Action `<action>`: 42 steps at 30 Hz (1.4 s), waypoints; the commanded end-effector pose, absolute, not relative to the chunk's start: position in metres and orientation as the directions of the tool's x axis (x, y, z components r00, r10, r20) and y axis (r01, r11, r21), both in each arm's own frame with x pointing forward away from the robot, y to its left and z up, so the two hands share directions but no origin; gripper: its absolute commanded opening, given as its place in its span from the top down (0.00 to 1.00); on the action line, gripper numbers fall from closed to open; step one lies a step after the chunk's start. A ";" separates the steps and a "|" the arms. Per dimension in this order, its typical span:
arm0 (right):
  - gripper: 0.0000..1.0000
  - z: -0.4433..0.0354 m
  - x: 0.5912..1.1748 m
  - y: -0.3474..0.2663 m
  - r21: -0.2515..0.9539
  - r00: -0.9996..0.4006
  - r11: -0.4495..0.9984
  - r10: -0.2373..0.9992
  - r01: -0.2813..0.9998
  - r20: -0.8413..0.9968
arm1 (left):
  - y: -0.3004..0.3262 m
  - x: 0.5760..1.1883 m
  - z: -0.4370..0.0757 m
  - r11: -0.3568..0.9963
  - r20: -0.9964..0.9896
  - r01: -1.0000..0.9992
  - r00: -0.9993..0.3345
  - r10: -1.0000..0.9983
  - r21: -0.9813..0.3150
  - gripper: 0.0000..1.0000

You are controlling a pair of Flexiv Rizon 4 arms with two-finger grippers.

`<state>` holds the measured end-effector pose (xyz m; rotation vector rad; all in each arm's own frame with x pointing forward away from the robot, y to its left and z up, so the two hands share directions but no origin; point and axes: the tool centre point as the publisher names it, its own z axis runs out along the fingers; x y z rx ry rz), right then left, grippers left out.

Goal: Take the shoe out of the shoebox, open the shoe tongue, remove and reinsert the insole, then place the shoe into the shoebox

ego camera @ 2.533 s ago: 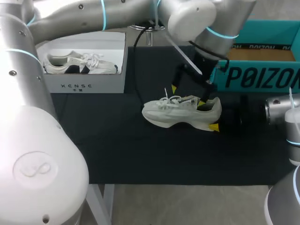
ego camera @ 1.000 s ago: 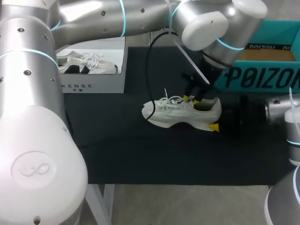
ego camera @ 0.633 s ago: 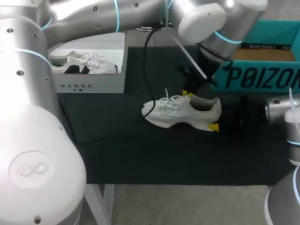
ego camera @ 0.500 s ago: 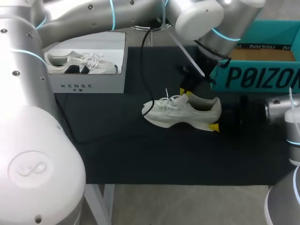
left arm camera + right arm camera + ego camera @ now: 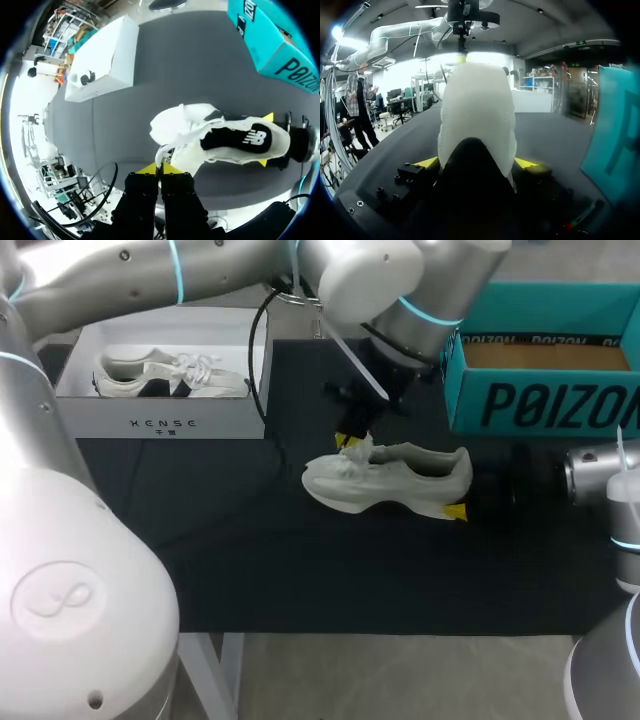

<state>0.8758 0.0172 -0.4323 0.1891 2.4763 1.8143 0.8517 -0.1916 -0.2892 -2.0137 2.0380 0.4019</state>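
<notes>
A pale white shoe point(image 5: 400, 485) lies on its sole on the black mat, toe to the left. My right gripper point(image 5: 462, 487) is shut on its heel, one yellow tip on each side, as the right wrist view shows point(image 5: 476, 162). My left gripper point(image 5: 350, 439) hangs over the laces near the front of the shoe. In the left wrist view its yellow tips point(image 5: 160, 169) are pressed together on the shoe's tongue. The black insole point(image 5: 240, 140) shows inside the shoe's opening.
A white shoebox point(image 5: 170, 425) at the back left holds another pale shoe point(image 5: 170, 375). An open teal shoebox point(image 5: 540, 405) stands at the back right, close behind the shoe's heel. The black mat point(image 5: 300, 570) stretches toward the table's front edge.
My left gripper has moved from the shoe's opening toward the toe and closed on the tongue, pulling it forward. The shoe and right gripper have stayed put.
</notes>
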 end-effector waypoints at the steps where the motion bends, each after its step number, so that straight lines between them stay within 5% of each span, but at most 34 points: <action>1: 1.00 -0.436 0.877 0.019 0.952 -0.990 0.300 0.141 0.062 0.020 | -0.167 0.850 -0.295 -0.015 -0.297 -0.999 0.005 -0.955 0.029 0.99; 10: 1.00 -0.436 0.877 0.019 0.952 -0.990 0.300 0.141 0.062 0.020 | -0.155 0.856 -0.314 -0.062 -0.273 -0.996 0.042 -0.961 0.062 0.81; 11: 1.00 -0.436 0.877 0.019 0.952 -0.990 0.300 0.141 0.062 0.020 | -0.156 0.857 -0.315 -0.059 -0.270 -0.996 0.039 -0.962 0.065 0.54; 14: 1.00 -0.436 0.877 0.019 0.952 -0.990 0.300 0.141 0.062 0.020 | -0.163 0.860 -0.312 -0.041 -0.261 -0.997 0.022 -0.965 0.068 0.00; 31: 1.00 -0.436 0.877 0.019 0.952 -0.990 0.300 0.141 0.062 0.020 | -0.226 0.883 -0.259 0.125 -0.189 -0.992 -0.119 -0.975 -0.021 0.00; 33: 1.00 -0.436 0.877 0.019 0.952 -0.990 0.300 0.141 0.062 0.020 | -0.248 0.884 -0.250 0.277 -0.194 -0.961 -0.271 -0.943 -0.003 0.00; 35: 1.00 -0.436 0.877 0.019 0.952 -0.990 0.300 0.141 0.062 0.020 | -0.276 0.879 -0.245 0.565 -0.161 -0.825 -0.559 -0.813 0.011 0.00; 38: 1.00 -0.436 0.877 0.019 0.952 -0.990 0.300 0.141 0.062 0.020 | -0.311 0.856 -0.245 0.932 -0.028 -0.355 -0.933 -0.358 -0.066 0.00; 42: 1.00 -0.436 0.877 0.019 0.952 -0.990 0.300 0.141 0.062 0.020 | -0.326 0.812 -0.249 0.994 -0.066 -0.106 -0.992 -0.107 -0.015 0.00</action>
